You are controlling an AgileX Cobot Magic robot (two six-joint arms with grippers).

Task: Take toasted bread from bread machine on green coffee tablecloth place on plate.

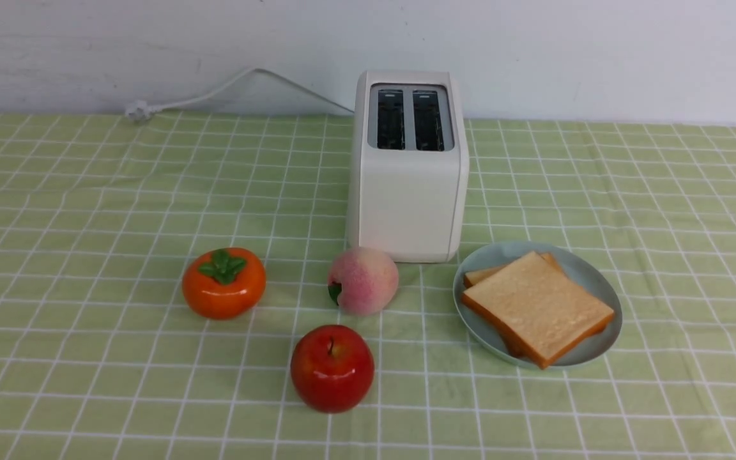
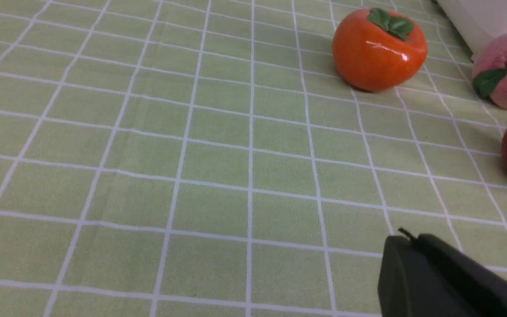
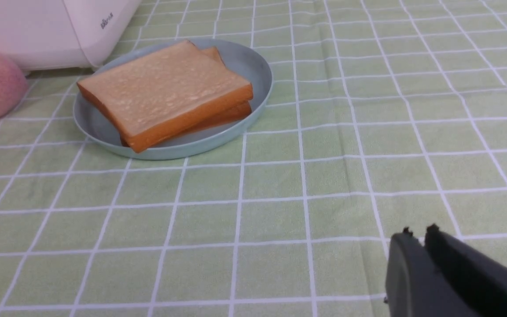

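Two Slices of Toast Lay Stacked on the Plate

The toast [image 1: 537, 306] lay askew on the plate [image 1: 609, 342], one slice over the other, beside the toaster [image 1: 409, 198], whose slots looked empty. The task appeared finished. The slices seemed light and fairly stiff, dry rather than slippery, though a hard pinch might crush or crumb them. Any adjustment would best take the top slice by opposite crusts, where one corner reached the plate's near rim. Green cloth [image 1: 674, 396] offered open room on the plate's right, while the toaster and the peach [image 1: 368, 281] crowded its left. The left gripper [image 2: 405, 235] was closed, holding nothing. The right gripper [image 3: 419, 233] held nothing either, its jaws parted by a narrow gap, well apart from the plate.
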